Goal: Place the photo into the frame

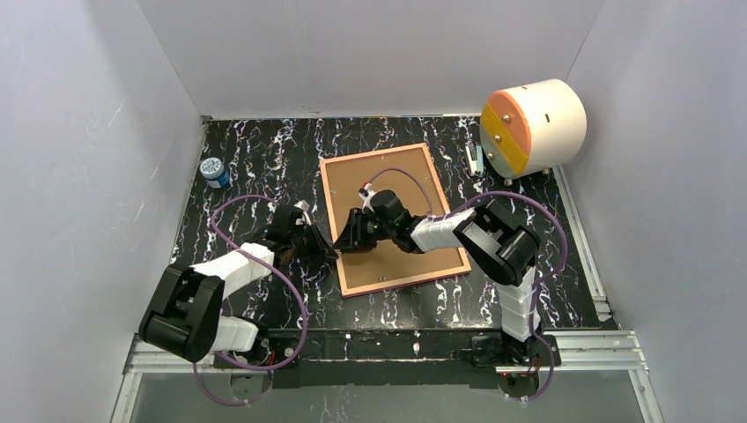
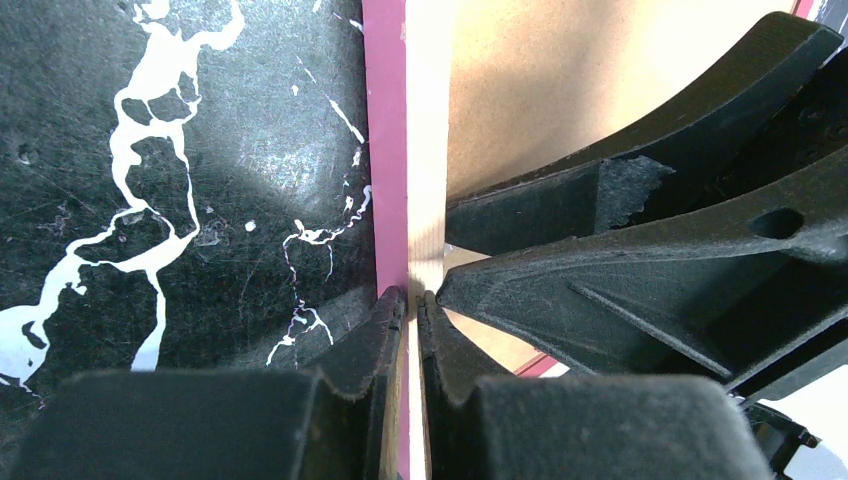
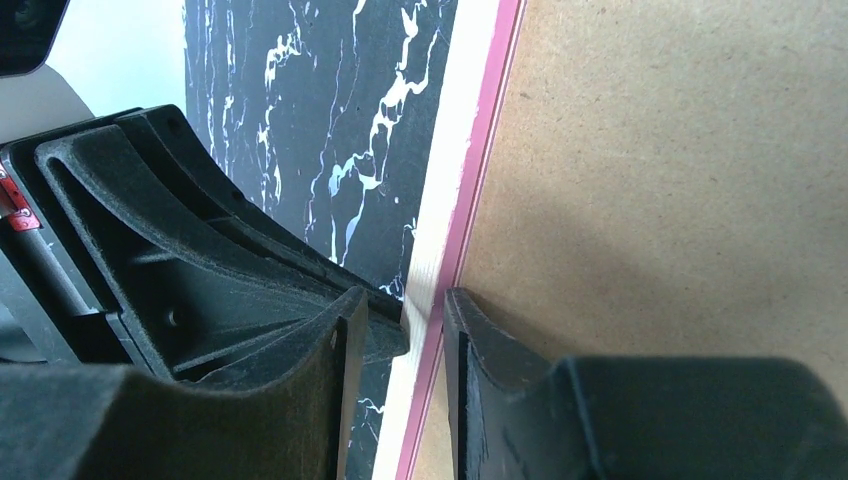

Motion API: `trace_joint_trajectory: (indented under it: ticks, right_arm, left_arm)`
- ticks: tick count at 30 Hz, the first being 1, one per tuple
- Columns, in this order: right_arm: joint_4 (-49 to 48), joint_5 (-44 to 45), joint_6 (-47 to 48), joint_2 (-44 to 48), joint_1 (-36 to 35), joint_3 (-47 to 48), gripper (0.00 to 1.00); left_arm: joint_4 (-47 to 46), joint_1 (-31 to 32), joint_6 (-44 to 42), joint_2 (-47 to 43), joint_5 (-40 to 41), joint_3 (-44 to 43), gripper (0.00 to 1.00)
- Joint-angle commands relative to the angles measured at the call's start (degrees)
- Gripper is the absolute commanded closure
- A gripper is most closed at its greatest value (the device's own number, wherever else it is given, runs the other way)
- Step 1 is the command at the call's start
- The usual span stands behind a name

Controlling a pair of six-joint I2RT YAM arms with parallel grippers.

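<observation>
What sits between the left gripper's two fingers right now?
Nothing: the frame's thin edge rail is against the tips of the closed left gripper, seen clearest in the left wrist view.

Desk (image 1: 255, 159): black top, white marbling. Frame (image 1: 406, 277) lies flat at centre, wood-brown back up, brown board inside its rim. Small blue-lidded jar (image 1: 214, 171) at 10 o'clock, well apart from it. Cream drum (image 1: 533, 126) with an orange-and-yellow end face at 2 o'clock. Small white-and-teal object (image 1: 477, 160) just beside the drum.
</observation>
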State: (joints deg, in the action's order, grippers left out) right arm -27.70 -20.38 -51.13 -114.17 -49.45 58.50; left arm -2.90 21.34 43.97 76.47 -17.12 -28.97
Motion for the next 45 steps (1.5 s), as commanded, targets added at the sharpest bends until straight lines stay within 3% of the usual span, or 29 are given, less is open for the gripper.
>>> trace_joint_trajectory:
  ticks: [1,10,15,18,24,31,34,35,41,45]
  right_arm:
    - [-0.17,-1.09,0.31,0.48,-0.18,3.08,0.57]
    - [-2.73,4.65,-1.16,13.9,0.92,-5.05,0.56]
    - [12.79,10.95,2.69,26.25,2.04,-8.17,0.53]
    - [22.47,15.68,3.4,34.27,2.44,-11.19,0.47]
    - [35.16,22.71,1.14,51.61,2.62,-18.27,0.44]
    - [42.18,27.66,-0.91,64.46,2.61,-23.7,0.44]
    - [45.36,29.49,0.37,64.55,2.65,-22.7,0.42]
    - [45.88,29.44,1.65,63.85,2.69,-22.15,0.42]
    - [44.17,27.15,7.44,60.28,2.76,-21.33,0.42]
    - [41.22,21.77,7.95,56.74,2.7,-21.29,0.42]
  left_arm:
    - [8.76,0.63,-2.85,2.29,3.65,1.66,1.0]
    - [9.35,0.63,-3.13,1.6,3.9,1.31,1.0]
    - [9.97,0.63,-2.38,-0.52,3.72,0.31,1.0]
    - [12.42,0.63,-2.03,-2.49,2.77,-1.39,0.87]
    - [21.12,0.63,-4.92,-8.92,4.31,-6.51,0.45]
    - [26.52,0.67,-7.46,-10.5,5.27,-8.11,0.18]
    - [26.19,0.72,-6.58,-11.29,5.58,-6.74,0.12]
    - [26.19,0.72,-6.04,-11.85,5.89,-6.25,0.04]
    - [25.13,0.72,-3.71,-15.82,5.22,-4.17,0.02]
    - [25.08,0.8,-3.36,-19.31,3.2,-3.0,0.06]
